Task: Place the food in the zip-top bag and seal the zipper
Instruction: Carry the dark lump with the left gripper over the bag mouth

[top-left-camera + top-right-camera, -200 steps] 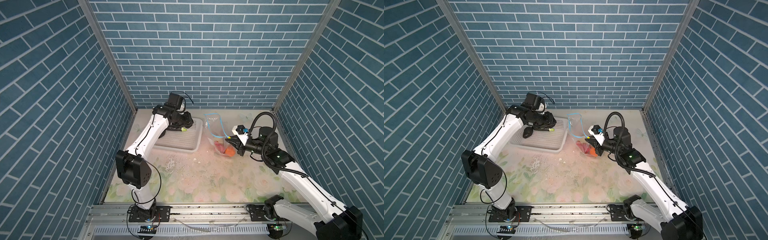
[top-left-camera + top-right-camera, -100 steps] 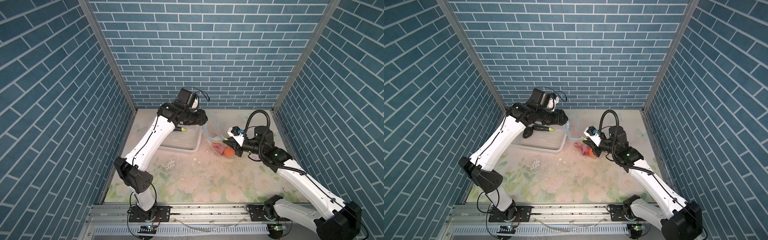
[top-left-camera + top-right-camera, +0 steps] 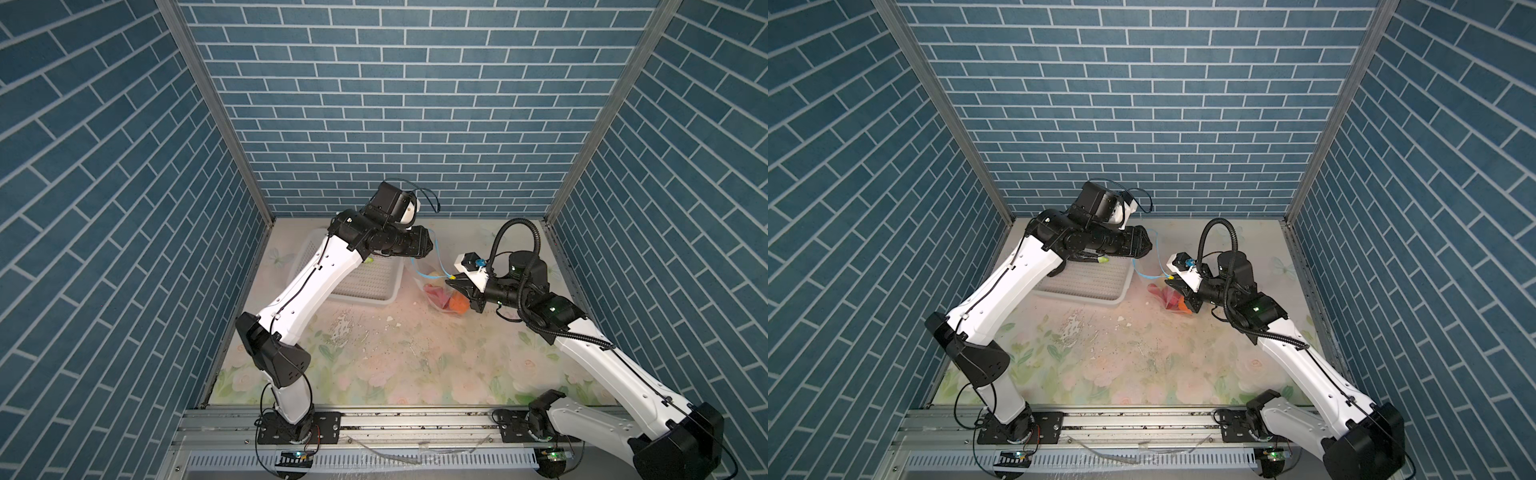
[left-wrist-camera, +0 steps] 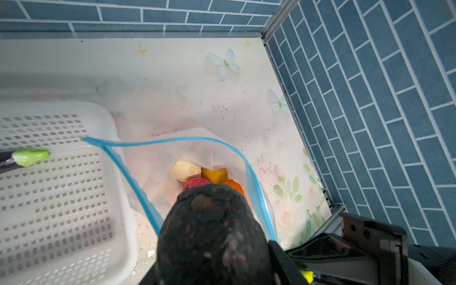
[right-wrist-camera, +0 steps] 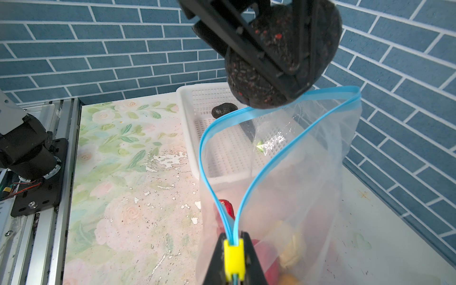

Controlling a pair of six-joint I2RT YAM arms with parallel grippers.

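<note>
The left claw [image 3: 427, 246] grips a black lump [image 4: 212, 234] and holds it raised over the open mouth of the bag [image 5: 308, 172]. The right claw [image 5: 234, 243] is pressed together on the zipper [image 5: 201, 148] at its yellow slider [image 5: 233, 259], at one end of the mouth. The two blue zipper strips stand apart in a loop. The bag stands on the bench [image 5: 123, 197], just beside the white basket [image 4: 74, 106]. At the bottom of the bag, bunched together, lie a cream lump [image 4: 186, 170], a yellow-orange lump [image 4: 214, 174], a pink lump [image 4: 195, 183] and an orange lump [image 4: 233, 186]. The basket contains a black piece [image 5: 224, 110] and a dark piece with a green tip [image 4: 30, 157].
</note>
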